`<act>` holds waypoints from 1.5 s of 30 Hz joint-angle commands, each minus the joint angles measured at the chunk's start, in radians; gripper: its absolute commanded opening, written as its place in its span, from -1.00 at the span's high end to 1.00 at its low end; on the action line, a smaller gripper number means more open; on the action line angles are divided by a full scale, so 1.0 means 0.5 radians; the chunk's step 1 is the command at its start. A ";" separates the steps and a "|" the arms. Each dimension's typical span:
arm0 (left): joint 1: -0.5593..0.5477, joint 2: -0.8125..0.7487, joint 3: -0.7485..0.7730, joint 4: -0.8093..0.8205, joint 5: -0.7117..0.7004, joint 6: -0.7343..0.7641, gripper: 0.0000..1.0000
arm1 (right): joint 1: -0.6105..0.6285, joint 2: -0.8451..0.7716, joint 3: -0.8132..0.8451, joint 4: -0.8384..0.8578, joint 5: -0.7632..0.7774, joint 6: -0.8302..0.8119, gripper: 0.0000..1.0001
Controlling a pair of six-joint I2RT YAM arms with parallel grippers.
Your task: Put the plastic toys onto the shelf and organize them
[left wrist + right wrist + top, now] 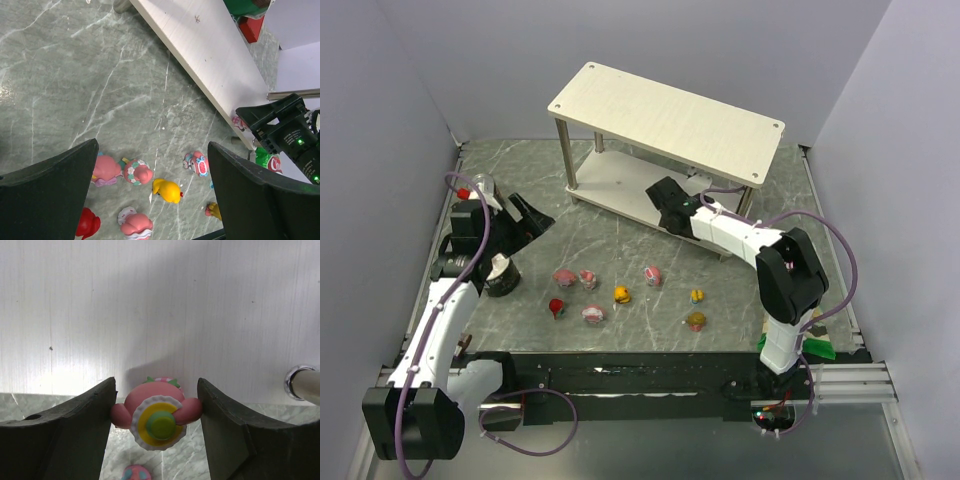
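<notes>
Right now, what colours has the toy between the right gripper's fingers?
The toy is pink with a yellow-green disc; right wrist view.

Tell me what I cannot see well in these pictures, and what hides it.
- Right wrist view: whether the pink toy in the right gripper touches the shelf is unclear; another toy is cut by the bottom edge.
- Top view: that gripper hides the pink toy; the shelf's top board covers much of its lower board.
- Left wrist view: the red toy is cut by a finger of the left gripper and the bottom edge.
</notes>
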 commanded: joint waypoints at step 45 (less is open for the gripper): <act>-0.005 0.111 0.007 0.134 0.034 -0.015 -0.93 | -0.188 -0.235 -0.347 0.227 0.202 -0.028 0.10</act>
